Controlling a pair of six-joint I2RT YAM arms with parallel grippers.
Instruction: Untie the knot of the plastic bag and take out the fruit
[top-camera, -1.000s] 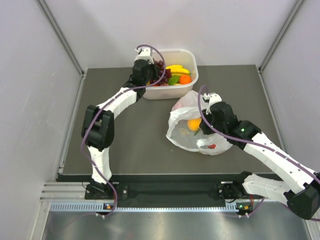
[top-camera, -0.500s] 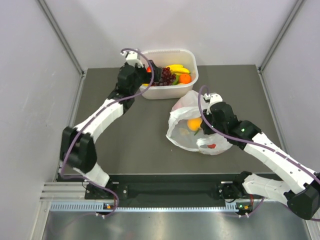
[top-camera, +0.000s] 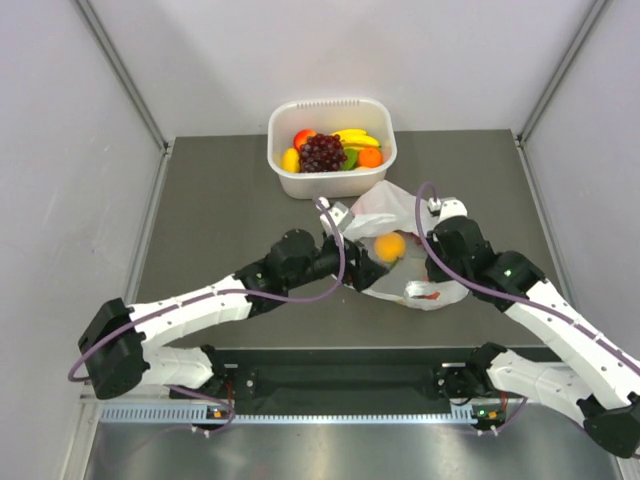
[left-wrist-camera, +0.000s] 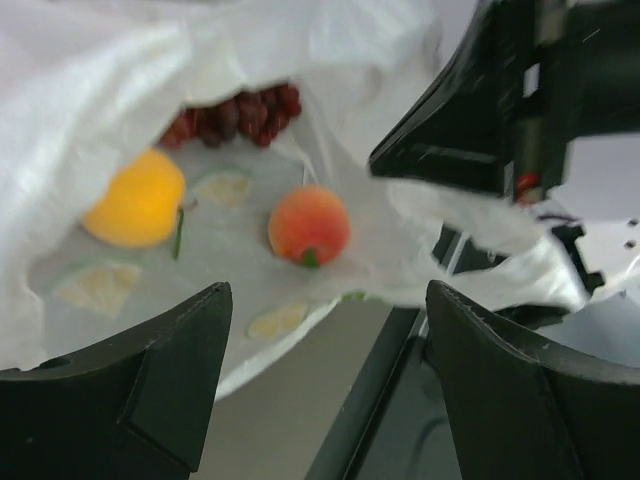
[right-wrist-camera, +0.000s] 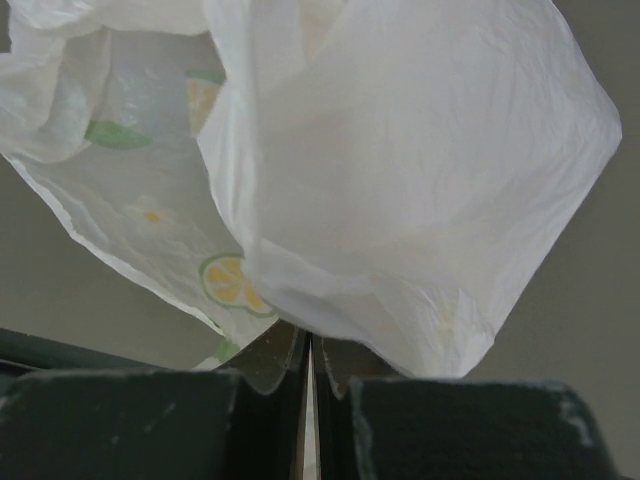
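Left tool (top-camera: 362, 268) (left-wrist-camera: 328, 295): your fingers are spread wide with nothing between them, sitting at the mouth of the plastic bag (top-camera: 400, 215) on the side nearer you from the tub (top-camera: 332, 185).

Right tool (top-camera: 432, 272) (right-wrist-camera: 308, 345): fingers pinched together on a fold of the bag's film. Your right wrist view shows the film gathered straight into the closed gap.

The bag lies on the table (top-camera: 220, 200), just on the near side of the tub by its right front corner. Can't tell if the two touch. The bag's mouth gapes toward your left tool. The film is translucent white with lemon-slice prints.

Inside the bag, from your left wrist view:
- yellow-orange round fruit (left-wrist-camera: 135, 198) (top-camera: 390, 246)
- peach (left-wrist-camera: 308, 225), apart from the yellow-orange one
- dark red grape bunch (left-wrist-camera: 235, 112), deeper in

From the top view, a small red piece (top-camera: 424, 292) shows through the film at the bag's end farthest from the tub, close to your right tool.

In the tub: purple grapes (top-camera: 322, 152) mid, bananas (top-camera: 355, 136) at the far side, an orange (top-camera: 370, 158) at right, a red apple (top-camera: 303, 137) far left.
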